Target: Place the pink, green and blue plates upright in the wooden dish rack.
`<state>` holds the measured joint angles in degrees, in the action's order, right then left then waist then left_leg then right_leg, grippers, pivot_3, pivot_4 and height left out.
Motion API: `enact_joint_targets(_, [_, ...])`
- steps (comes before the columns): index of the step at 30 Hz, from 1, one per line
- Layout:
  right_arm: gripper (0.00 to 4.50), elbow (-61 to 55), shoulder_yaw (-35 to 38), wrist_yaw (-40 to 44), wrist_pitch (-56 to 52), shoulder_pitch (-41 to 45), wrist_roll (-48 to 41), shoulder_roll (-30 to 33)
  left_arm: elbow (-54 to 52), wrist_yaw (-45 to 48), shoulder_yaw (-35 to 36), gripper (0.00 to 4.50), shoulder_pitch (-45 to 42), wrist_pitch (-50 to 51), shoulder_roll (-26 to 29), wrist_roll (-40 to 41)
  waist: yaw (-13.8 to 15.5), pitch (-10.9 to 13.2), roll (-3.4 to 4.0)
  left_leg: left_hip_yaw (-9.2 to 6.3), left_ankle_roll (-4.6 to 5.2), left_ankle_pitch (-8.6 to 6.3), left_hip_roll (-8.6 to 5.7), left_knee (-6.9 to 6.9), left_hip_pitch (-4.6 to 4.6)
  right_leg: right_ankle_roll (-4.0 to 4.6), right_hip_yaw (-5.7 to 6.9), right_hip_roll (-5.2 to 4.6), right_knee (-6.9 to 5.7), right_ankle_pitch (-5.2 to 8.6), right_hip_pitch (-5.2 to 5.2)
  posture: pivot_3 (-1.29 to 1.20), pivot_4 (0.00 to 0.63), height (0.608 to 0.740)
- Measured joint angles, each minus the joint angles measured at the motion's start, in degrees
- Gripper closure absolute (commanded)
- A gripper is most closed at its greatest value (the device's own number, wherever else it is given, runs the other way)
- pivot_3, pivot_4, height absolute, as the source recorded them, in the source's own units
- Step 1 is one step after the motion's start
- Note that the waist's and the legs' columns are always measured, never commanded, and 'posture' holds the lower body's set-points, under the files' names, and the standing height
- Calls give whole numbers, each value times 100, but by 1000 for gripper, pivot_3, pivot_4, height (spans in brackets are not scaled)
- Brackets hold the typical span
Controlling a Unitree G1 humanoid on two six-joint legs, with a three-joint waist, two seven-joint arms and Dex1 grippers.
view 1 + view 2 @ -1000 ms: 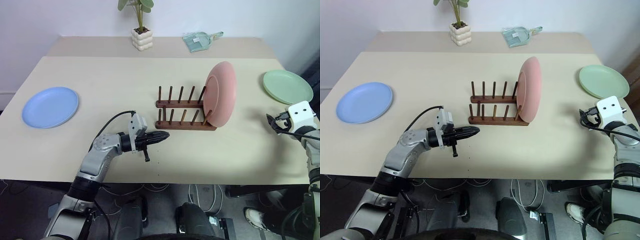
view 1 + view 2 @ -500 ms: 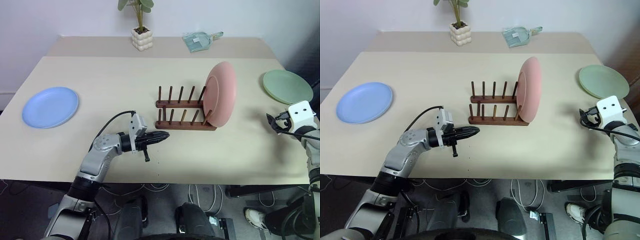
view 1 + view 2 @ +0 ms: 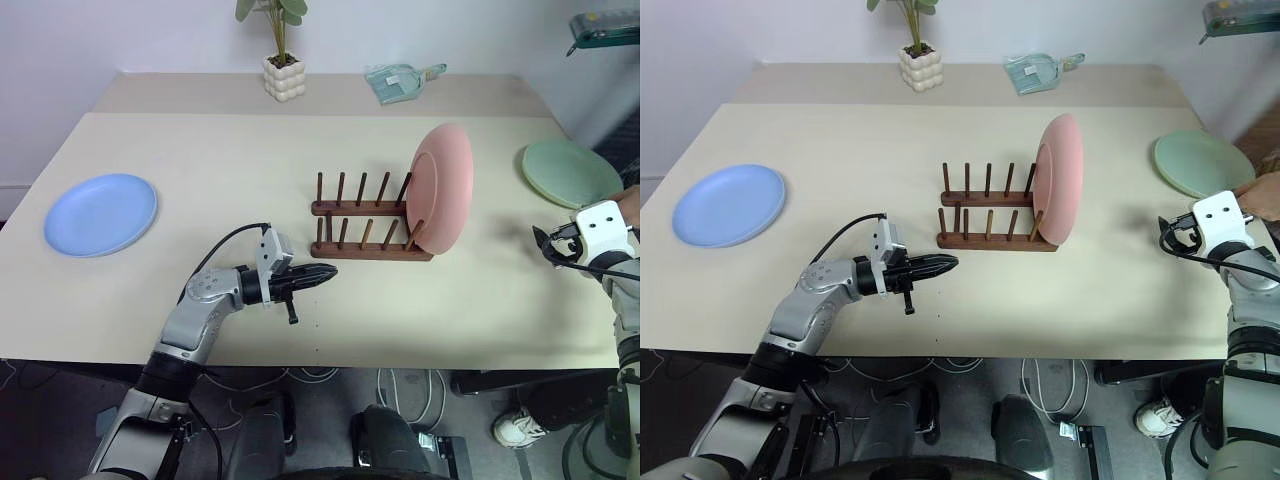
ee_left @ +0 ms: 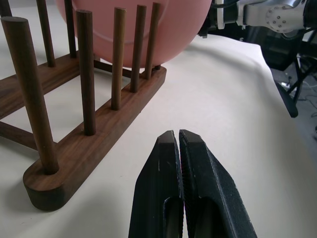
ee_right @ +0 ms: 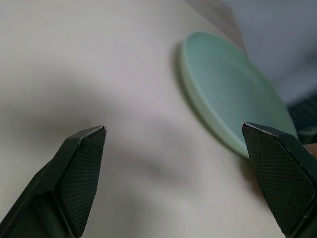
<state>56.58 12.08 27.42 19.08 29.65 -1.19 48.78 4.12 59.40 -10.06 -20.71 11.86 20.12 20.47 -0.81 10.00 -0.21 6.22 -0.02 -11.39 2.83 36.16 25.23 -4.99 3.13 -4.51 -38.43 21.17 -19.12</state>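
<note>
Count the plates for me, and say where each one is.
3. The pink plate stands upright at the right end of the wooden dish rack. The blue plate lies flat at far left, the green plate flat at far right. None looks hidden.

You're facing a wide beige tabletop (image 3: 200,150) against a plain white wall (image 3: 120,35); dark grey floor (image 3: 320,400) with cables lies below.

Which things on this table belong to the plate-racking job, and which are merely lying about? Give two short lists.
Part of the job:
pink plate, standing upright in the wooden dish rack
green plate, flat near the right gripper
blue plate, flat at the far left

Lying about:
potted plant
pale green dustpan
</note>
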Motion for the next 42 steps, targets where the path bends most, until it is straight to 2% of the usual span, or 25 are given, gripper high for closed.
enact_joint_targets(14, [44, -506, -125, 446, 81, -526, 110, 195, 26, -18, 4, 4427, -30, -6, 0, 0, -1, -1, 1, 0, 0, 0, 0, 1, -1, 0, 0, 0, -1, 0, 1, 0, 150, 732])
enact_joint_targets(18, [44, -505, -281, 603, 14, -509, 197, 209, 92, 31, 3, 4427, -55, -37, -11, -1, -13, -1, 3, 0, 0, 0, 1, 2, -2, 0, 0, 1, -4, 0, 1, 0, 150, 732])
enact_joint_targets(20, [44, -259, -375, 663, -70, -240, 270, 213, 161, 48, 2, 4427, -78, -86, -17, -3, -26, -2, 4, 1, 0, 0, 0, 5, -3, 0, 0, 2, -5, 0, 2, 0, 150, 732])
enact_joint_targets(23, [821, 101, -463, 862, -251, 141, 303, 215, 222, 89, -3, 4427, -149, -159, -41, -11, -11, -3, 5, 1, 0, 0, 0, 6, -3, 0, 0, 2, -6, 0, 3, 0, 150, 732])
enact_joint_targets(24, [1224, 225, -491, 924, -305, 262, 313, 214, 249, 102, -3, 4427, -167, -201, -44, -23, -7, -3, 5, 1, 0, 0, 0, 5, -3, 0, 0, 2, -5, 0, 3, 0, 150, 732])
enact_joint_targets(26, [2156, 390, -504, 961, -362, 371, 329, 215, 261, 130, -3, 4427, -168, -242, -47, -41, -1, -3, 4, 1, 0, 0, 0, 4, -3, 0, 0, 2, -4, 0, 3, 0, 150, 732])
enact_joint_targets(27, [2844, 469, -522, 962, -366, 417, 341, 215, 265, 134, -2, 4427, -162, -252, -47, -51, 6, -3, 5, 1, 0, 0, -1, 4, -2, 0, 0, 1, -4, 0, 2, 0, 150, 732])
enact_joint_targets(29, [3636, 554, -550, 964, -357, 478, 378, 215, 265, 124, 0, 4427, -125, -264, -47, -56, 5, -3, 5, 1, 0, 0, -1, 4, -2, 0, 0, 1, -4, 0, 2, 0, 150, 732])
enact_joint_targets(30, [4213, 557, -567, 967, -336, 483, 390, 214, 264, 111, 0, 4427, -95, -265, -47, -57, 2, -3, 5, 1, 0, 0, 0, 4, -2, 0, 0, 0, -4, 0, 2, 0, 150, 732])
enact_joint_targets(31, [4491, 552, -580, 962, -279, 485, 392, 214, 255, 78, 2, 4427, -39, -264, -47, -59, 0, -3, 6, 0, 0, 0, 0, 4, -2, 0, 0, 0, -4, 0, 2, 0, 150, 732])
enact_joint_targets(37, [4491, 165, -573, 951, 111, 132, 382, 233, 187, -7, 8, 4427, 32, -253, -38, -63, 2, -3, 5, -1, 0, 0, 1, 5, -2, 0, 0, -2, -5, 0, 3, 0, 150, 732])
enact_joint_targets(40, [4491, -477, -444, 958, 251, -376, 281, 245, 162, -42, 24, 4427, 31, -236, -11, -64, 5, -3, 6, 0, 0, 0, 0, 4, -2, 0, 0, -3, -5, 0, 2, 0, 150, 732])
enact_joint_targets(42, [4491, -1355, -210, 1049, 185, -961, 62, 299, 137, -56, 40, 4427, 38, -226, 16, -61, 16, -3, 6, -2, 0, 0, 0, 3, 0, 0, 0, -5, -4, 0, 1, 0, 150, 732])
